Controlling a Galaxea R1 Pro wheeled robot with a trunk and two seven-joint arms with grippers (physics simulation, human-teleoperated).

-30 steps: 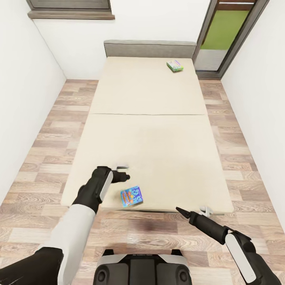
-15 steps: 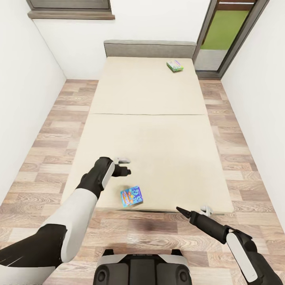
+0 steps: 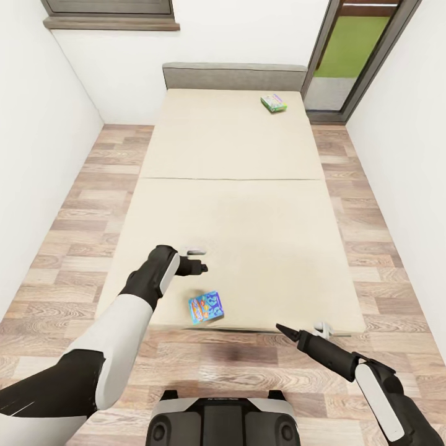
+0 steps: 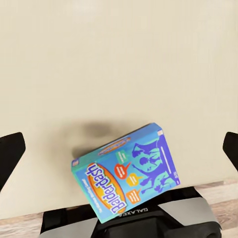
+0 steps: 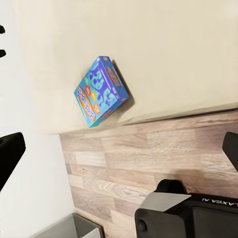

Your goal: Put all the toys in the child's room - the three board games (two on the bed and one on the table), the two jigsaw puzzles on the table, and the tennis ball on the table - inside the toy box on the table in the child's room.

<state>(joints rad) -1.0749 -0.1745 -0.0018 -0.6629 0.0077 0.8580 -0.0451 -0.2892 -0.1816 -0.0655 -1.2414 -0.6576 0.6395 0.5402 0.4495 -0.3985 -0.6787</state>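
The bed (image 3: 235, 204) runs lengthwise away from the robot, beige mattress bare apart from two board games. The blue board game (image 3: 205, 307) lies flat close to the foot edge of the bed, a little toward the robot's left of the middle, turned at a slant to that edge. In the left wrist view its lid (image 4: 126, 173) reads "Balderdash" on an orange oval, and one corner reaches to the mattress edge or just past it. The green board game (image 3: 273, 103) sits far off near the headboard (image 3: 235, 75), by the bed's right edge at the head end.

The left gripper (image 3: 197, 260) hangs over the mattress just beyond the blue board game, toward the headboard and not touching it. Its jaws stand wide apart: in the left wrist view the two dark fingertips (image 4: 11, 151) sit at opposite sides of the picture with the box between and beneath them, nothing held.

The right gripper (image 3: 323, 327) is out at the foot edge of the bed, well to the right of the blue board game, over the line where mattress meets wood-plank floor (image 3: 365, 248). Its jaws are also spread wide and empty; the right wrist view shows the blue board game (image 5: 101, 90) near the bed's edge with the floor below it.
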